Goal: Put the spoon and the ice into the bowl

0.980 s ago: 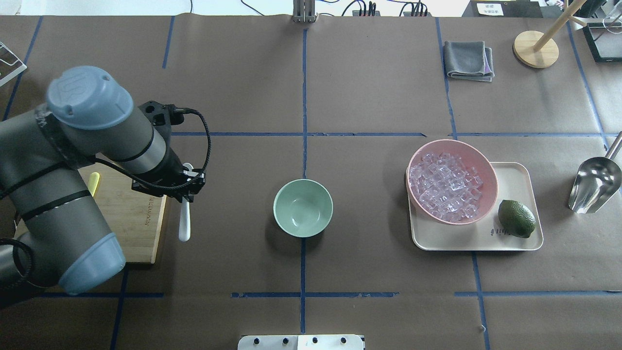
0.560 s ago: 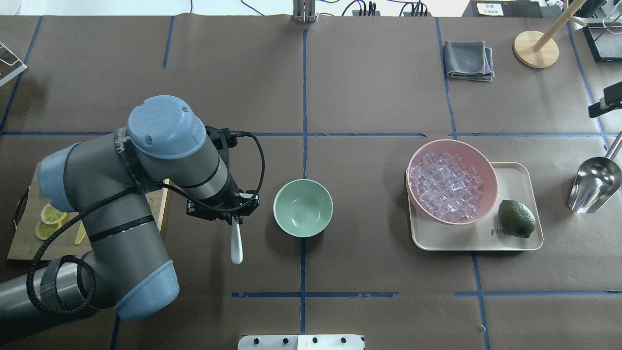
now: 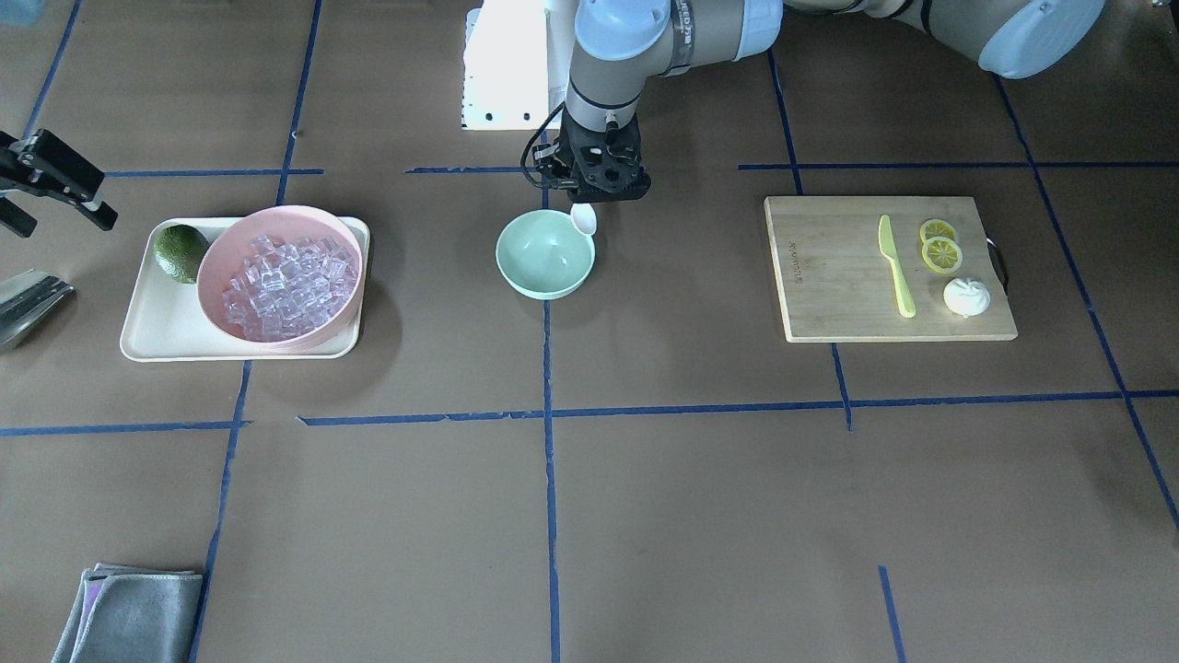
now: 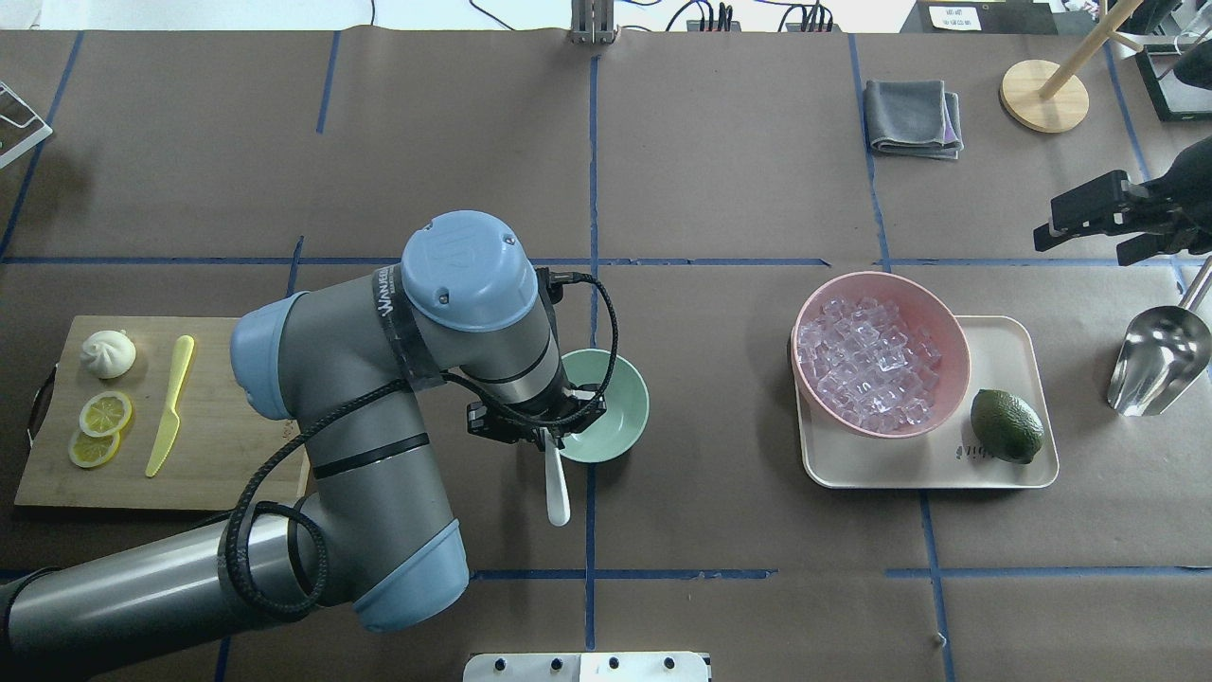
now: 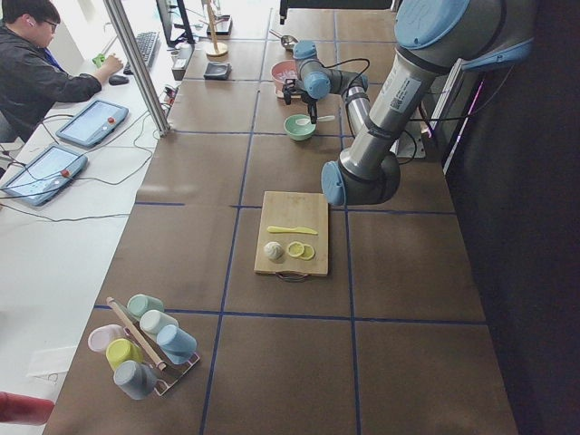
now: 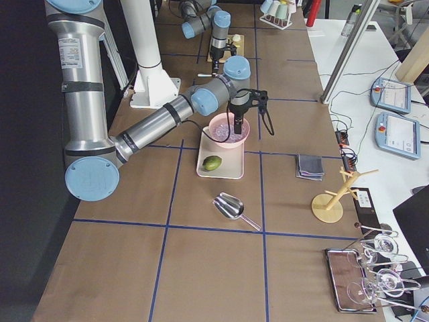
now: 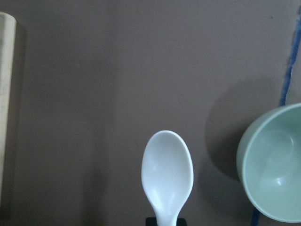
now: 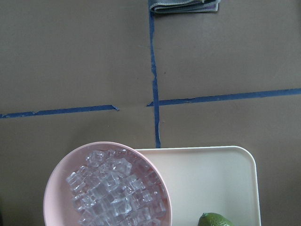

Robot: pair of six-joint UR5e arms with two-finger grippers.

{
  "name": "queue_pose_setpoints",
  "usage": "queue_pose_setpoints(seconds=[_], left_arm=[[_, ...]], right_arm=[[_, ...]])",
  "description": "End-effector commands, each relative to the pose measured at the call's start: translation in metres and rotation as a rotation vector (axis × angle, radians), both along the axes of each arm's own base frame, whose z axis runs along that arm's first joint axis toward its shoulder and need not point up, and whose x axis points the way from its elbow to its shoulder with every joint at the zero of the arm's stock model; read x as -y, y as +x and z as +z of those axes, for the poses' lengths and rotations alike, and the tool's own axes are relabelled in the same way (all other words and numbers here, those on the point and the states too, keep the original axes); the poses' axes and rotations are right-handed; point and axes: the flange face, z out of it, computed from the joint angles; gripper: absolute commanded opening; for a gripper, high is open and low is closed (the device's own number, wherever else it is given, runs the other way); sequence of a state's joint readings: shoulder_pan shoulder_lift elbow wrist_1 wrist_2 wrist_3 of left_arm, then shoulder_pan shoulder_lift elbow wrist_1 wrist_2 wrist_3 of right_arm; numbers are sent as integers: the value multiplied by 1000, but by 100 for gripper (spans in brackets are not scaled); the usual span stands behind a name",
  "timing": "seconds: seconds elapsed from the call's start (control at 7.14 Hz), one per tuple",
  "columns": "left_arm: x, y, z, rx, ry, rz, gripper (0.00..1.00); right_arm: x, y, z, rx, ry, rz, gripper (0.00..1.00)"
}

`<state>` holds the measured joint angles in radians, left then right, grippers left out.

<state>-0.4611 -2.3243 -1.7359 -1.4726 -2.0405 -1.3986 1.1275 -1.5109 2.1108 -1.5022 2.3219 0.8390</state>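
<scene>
White spoon clamped in left gripper, long axis pointing back toward robot | scoop over table just beside green bowl | bowl lies to robot's right | ice in pink bowl.

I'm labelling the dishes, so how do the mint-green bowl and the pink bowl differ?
The pink bowl is wider, the mint bowl smaller. The pink bowl is full of ice, the mint bowl empty. The pink bowl sits on a cream tray, the mint bowl straight on the table paper. Both are round and upright.
</scene>
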Motion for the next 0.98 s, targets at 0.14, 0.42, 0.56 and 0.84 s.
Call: queue_pose_setpoints(seconds=[0.14, 0.42, 0.56, 0.84], left_arm=[[12, 26, -1, -22, 10, 0, 2], [18, 37, 1, -21, 8, -3, 12], [19, 39, -1, -42, 19, -3, 43], [18, 38, -2, -46, 24, -1, 100]], right_arm=[[-8, -41, -24, 21, 3, -44, 100], [-10, -55, -34, 21, 15, -53, 100], [-12, -71, -41, 19, 9, -51, 100], [-15, -90, -44, -5, 23, -48, 100]])
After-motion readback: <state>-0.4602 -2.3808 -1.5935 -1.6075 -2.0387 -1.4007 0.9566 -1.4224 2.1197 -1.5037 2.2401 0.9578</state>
